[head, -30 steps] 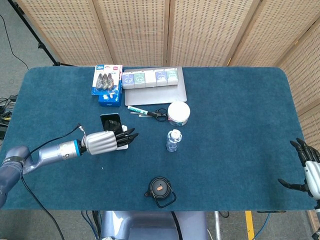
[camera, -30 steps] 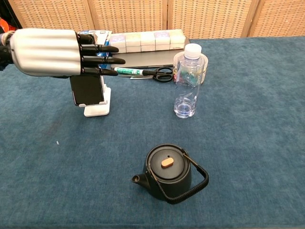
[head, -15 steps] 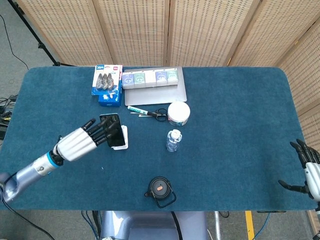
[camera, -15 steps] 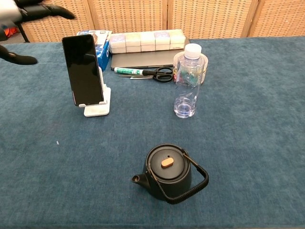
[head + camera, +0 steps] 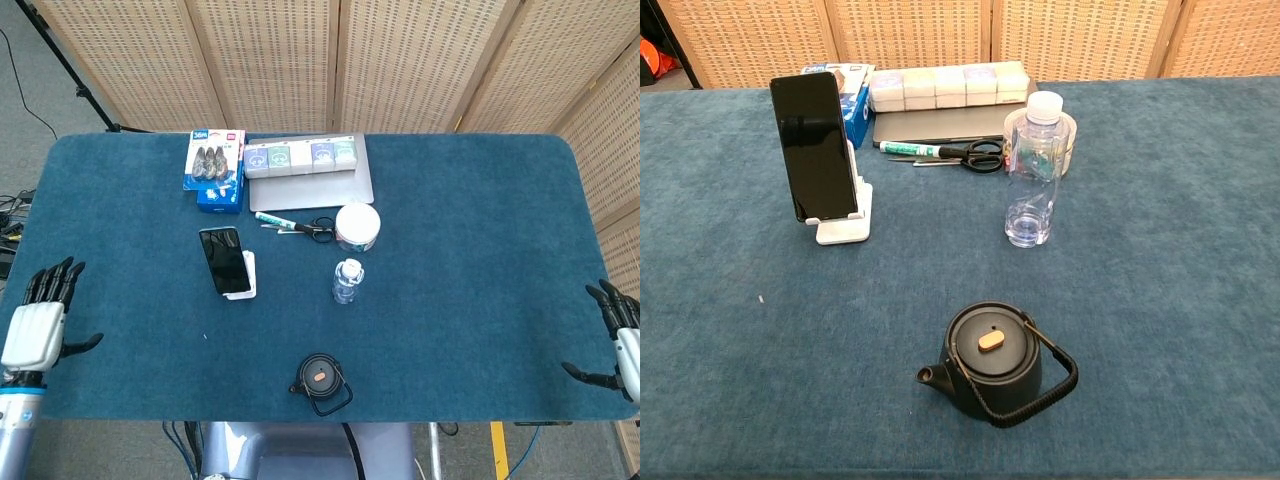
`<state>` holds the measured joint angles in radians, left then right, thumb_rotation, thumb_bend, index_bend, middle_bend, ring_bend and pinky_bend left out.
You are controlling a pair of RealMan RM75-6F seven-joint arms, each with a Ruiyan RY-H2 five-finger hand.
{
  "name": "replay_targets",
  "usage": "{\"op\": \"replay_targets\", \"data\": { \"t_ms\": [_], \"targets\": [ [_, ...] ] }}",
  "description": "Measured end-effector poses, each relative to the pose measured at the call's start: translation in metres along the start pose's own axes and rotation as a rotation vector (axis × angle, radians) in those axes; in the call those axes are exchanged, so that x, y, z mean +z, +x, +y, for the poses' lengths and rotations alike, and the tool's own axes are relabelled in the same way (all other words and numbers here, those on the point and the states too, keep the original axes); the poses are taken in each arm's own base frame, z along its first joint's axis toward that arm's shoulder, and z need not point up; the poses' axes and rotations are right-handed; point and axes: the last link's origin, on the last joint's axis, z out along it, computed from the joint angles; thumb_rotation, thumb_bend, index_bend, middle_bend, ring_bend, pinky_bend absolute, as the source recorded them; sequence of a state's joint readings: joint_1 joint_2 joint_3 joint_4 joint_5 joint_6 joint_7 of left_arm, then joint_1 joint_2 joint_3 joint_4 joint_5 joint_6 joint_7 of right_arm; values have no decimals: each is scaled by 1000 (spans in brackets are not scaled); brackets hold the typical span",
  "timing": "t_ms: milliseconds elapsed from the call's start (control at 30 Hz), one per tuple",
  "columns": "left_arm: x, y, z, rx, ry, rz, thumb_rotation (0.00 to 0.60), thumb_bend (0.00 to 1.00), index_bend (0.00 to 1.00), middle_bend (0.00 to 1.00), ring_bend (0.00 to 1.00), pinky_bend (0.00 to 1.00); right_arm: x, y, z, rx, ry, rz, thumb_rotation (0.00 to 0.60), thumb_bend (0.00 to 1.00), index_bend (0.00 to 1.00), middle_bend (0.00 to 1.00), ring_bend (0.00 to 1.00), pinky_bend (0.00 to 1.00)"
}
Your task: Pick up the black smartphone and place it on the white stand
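Left hand (image 5: 38,325): my left one, empty, fingers spread apart, thumb out to the side, at the near left edge of the counter (image 5: 480,250); head view only.
Right hand (image 5: 618,340): my right one, empty too, fingers apart, at the near right edge, partly cut by the frame; head view only.
Black smartphone (image 5: 817,147): I see it propped upright, leaning back on the white stand, screen dark, bottom edge sitting in the stand's lip. Well apart from both hands.
White stand (image 5: 848,227): on the blue counter, left of centre, base showing below and beside the phone.
Blue box (image 5: 216,170): just behind the stand, with a blister pack on top.
Laptop (image 5: 320,185): closed, grey, at the back, a row of small pastel boxes (image 5: 948,84) lying on its far part.
Marker (image 5: 910,149): green and white, in front of the laptop, next to black scissors (image 5: 980,153).
Clear bottle (image 5: 1033,170): upright, white cap, right of the stand; a round white tub (image 5: 357,226) just behind it.
Black teapot (image 5: 992,362): near edge, centre, lid on, handle folded down toward the right.
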<state>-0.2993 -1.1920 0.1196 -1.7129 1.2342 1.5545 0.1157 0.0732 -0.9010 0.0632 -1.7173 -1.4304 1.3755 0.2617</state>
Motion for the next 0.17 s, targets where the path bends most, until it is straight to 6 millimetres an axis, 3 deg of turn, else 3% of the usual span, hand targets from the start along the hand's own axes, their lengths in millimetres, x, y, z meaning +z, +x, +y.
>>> {"op": "replay_targets", "data": {
  "t_ms": [167],
  "targets": [
    [-4, 1, -6, 2, 26, -5, 600, 0, 0, 0, 0, 0, 0, 0, -3, -5, -1, 9, 600, 0, 0, 0, 0, 0]
  ]
}}
